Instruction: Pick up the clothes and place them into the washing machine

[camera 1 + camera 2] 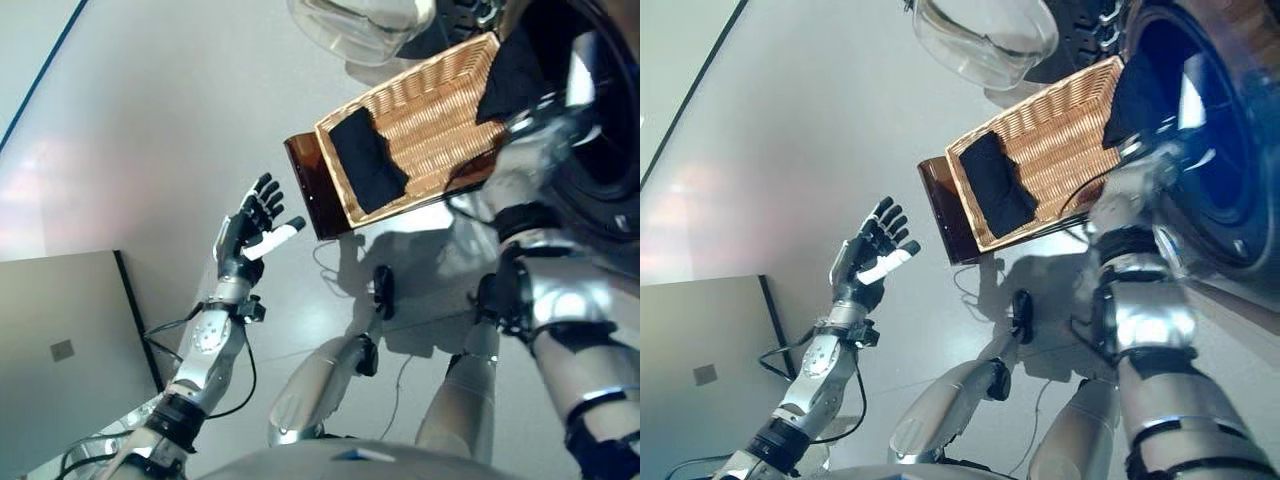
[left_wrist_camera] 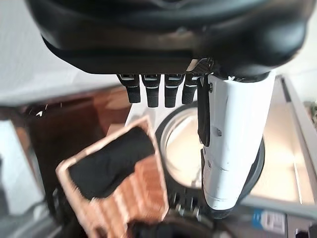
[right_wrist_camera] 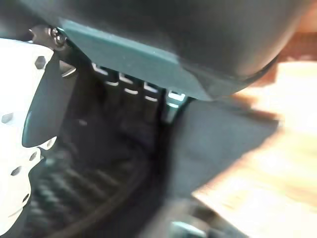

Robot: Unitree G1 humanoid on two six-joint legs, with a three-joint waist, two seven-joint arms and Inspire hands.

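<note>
Right hand [image 1: 1140,165]: mostly hidden in the head views, where only the wrist and forearm show clearly. It sits at the far end of the basket [image 1: 1060,130], beside the washer [image 1: 1210,130] drum opening. A black cloth [image 1: 1135,95] lies against the hand at the basket's far corner. In the right wrist view the fingers [image 3: 129,99] are blurred and dark against the cloth [image 3: 218,144]; whether they grip the cloth cannot be told.

Second black cloth [image 1: 365,160]: lies folded in the near end of the basket, apart from both hands.

The basket rests on a dark brown stand [image 1: 305,185], mostly covered by the basket.

Washer door [image 1: 980,35]: clear, swung open, cut off at the upper edge.

Left hand [image 1: 255,225]: raised over the floor [image 1: 150,130], well apart from the basket, fingers straight and spread, holding nothing.

A grey cabinet [image 1: 70,340] shows at the lower left, partly cut off.
</note>
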